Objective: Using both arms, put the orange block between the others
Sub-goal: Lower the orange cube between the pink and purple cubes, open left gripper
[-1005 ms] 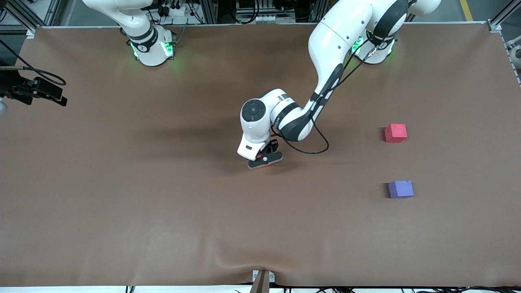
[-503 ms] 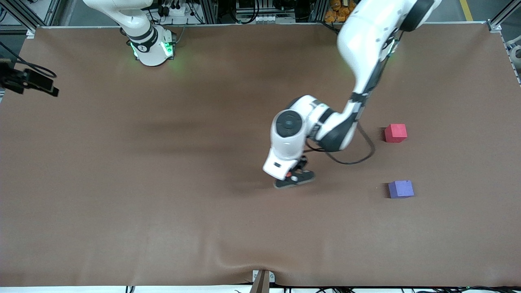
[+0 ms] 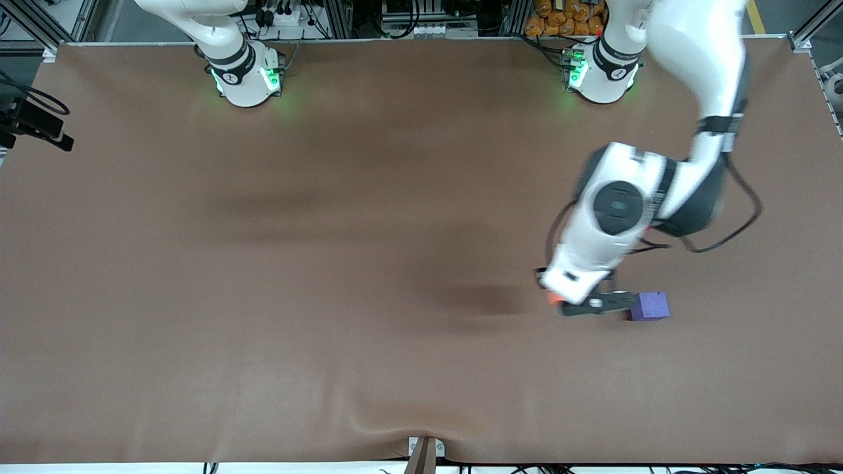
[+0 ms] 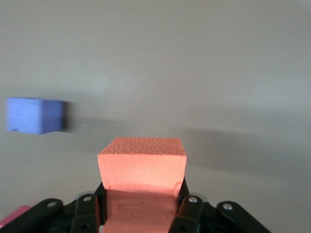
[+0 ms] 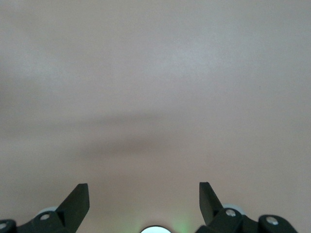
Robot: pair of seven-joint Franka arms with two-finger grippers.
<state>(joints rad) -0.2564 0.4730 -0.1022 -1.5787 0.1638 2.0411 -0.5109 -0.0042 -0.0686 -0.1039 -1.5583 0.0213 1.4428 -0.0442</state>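
My left gripper (image 4: 141,194) is shut on the orange block (image 4: 142,160), which fills the space between its fingers. In the front view this gripper (image 3: 589,304) hangs over the table right beside the purple cube (image 3: 649,306), on the side toward the right arm's end, and a sliver of the orange block (image 3: 552,298) shows under the hand. The purple cube (image 4: 35,115) lies off to one side in the left wrist view. A pink corner (image 4: 14,216) shows at that view's edge. In the front view the pinkish-red cube is hidden under the left arm. My right gripper (image 5: 143,191) is open over bare table.
The brown table cover (image 3: 263,263) has a ripple near the front edge. A black cabled device (image 3: 36,125) sits at the edge at the right arm's end. Both arm bases (image 3: 244,76) (image 3: 599,72) glow green at the robots' side of the table.
The left arm has carried the orange block from the middle of the table toward its own end, up to the purple cube, and now covers the pinkish-red cube. The right gripper stays open.
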